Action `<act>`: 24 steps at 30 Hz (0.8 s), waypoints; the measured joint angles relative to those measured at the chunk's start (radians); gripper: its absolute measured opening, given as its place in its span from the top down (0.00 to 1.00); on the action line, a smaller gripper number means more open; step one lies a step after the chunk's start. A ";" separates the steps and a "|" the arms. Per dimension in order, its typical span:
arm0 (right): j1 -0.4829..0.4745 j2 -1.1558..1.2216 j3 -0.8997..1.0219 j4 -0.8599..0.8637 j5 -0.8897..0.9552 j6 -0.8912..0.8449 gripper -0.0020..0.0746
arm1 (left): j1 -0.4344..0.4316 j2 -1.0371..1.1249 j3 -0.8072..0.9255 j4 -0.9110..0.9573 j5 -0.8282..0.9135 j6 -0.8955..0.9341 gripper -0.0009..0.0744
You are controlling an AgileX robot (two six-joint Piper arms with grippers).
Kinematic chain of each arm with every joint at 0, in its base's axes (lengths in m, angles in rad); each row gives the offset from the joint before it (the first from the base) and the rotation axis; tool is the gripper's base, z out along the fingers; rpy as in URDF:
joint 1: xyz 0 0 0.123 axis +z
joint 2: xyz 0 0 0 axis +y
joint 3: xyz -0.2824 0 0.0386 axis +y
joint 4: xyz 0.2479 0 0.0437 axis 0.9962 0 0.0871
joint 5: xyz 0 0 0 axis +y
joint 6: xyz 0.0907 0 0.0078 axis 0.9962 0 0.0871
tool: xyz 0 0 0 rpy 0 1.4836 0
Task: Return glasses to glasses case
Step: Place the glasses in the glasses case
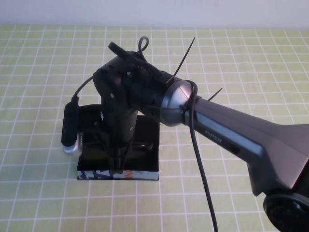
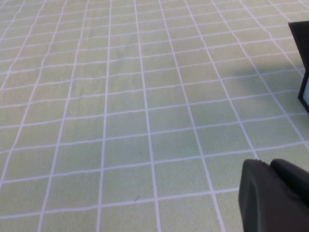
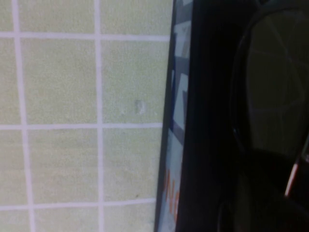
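Observation:
The black glasses case lies open at the table's middle, its white printed side facing me. My right gripper reaches straight down into the case from above and hides most of the inside. In the right wrist view the case's printed side runs past a dark lens of the glasses, which my right gripper holds. In the high view the black frame and parts of both dark lenses show. My left gripper is out of the high view; it hovers shut and empty over bare cloth, left of the case.
A green cloth with a white grid covers the whole table. The right arm's grey link and its cable cross the right half. The wrist camera hangs just left of the case.

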 joint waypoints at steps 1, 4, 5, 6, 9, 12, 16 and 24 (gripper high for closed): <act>0.000 0.002 0.000 -0.004 0.000 0.002 0.91 | 0.000 0.000 0.000 0.000 0.000 0.000 0.99; 0.000 0.010 0.000 -0.010 0.000 0.002 0.91 | 0.000 0.000 0.000 0.000 0.000 0.000 0.99; 0.000 0.012 0.000 -0.010 0.000 0.002 0.91 | 0.000 0.000 0.000 0.000 0.000 0.000 0.99; 0.000 0.014 0.000 -0.010 0.000 0.002 0.91 | 0.000 0.000 0.000 0.000 0.000 0.000 0.99; -0.002 0.021 0.000 -0.012 0.000 0.002 0.91 | 0.000 0.000 0.000 0.000 0.000 0.000 0.99; -0.008 0.026 0.000 -0.012 0.000 0.002 0.91 | 0.000 0.000 0.000 0.000 0.000 0.000 0.99; -0.012 0.039 -0.001 -0.014 0.000 0.002 0.91 | 0.000 0.000 0.000 0.000 0.000 0.000 0.99; -0.012 0.052 -0.001 -0.012 0.000 0.002 0.91 | 0.000 0.000 0.000 0.000 0.000 0.000 0.99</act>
